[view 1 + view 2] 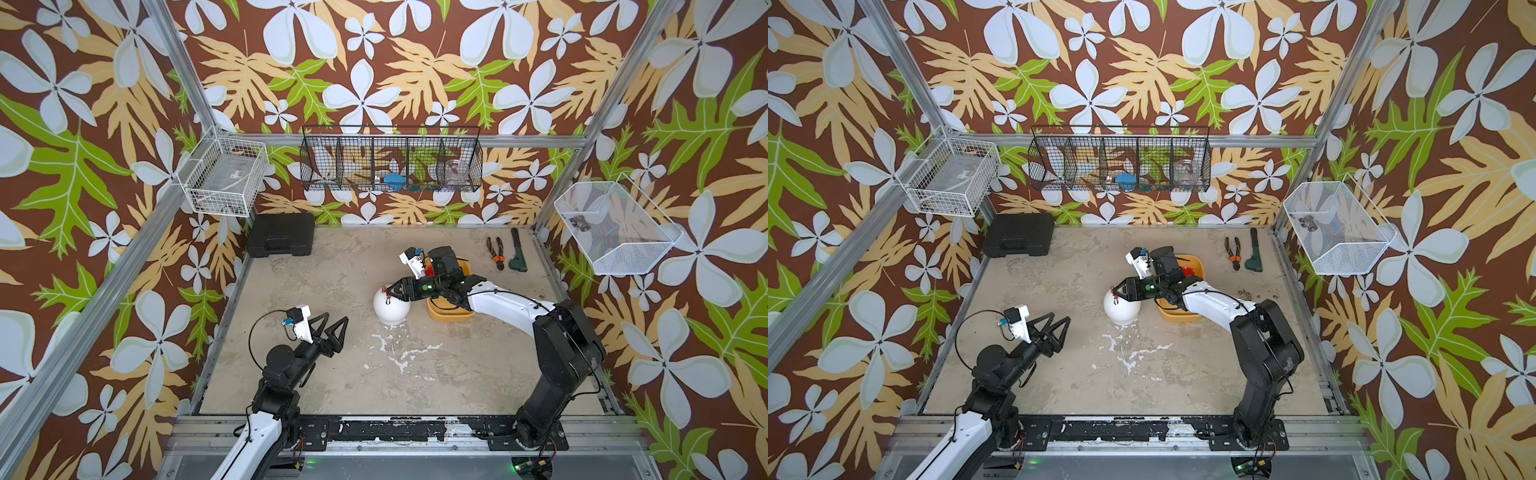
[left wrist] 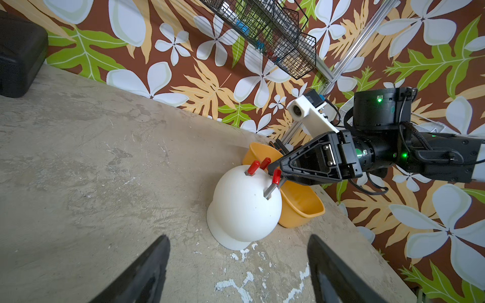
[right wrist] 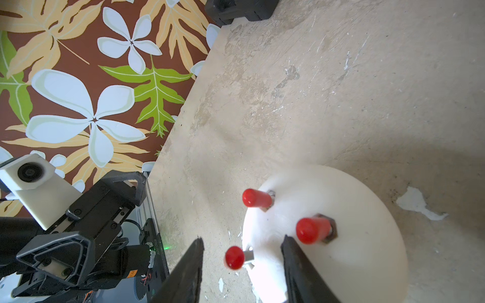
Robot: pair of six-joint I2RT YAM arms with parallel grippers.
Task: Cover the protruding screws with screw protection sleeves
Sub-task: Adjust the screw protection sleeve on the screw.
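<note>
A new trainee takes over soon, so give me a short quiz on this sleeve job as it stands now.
1. True or false: the left gripper holds a red sleeve.
2. How many red sleeves sit on screws of the white dome? A one, B three, C five.
3. The sleeve between the right gripper's open jaws leaves bare ____ showing below it.
Key: 1 false; 2 B; 3 thread.

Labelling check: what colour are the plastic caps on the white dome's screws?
Bright red caps, best in right wrist view.
</note>
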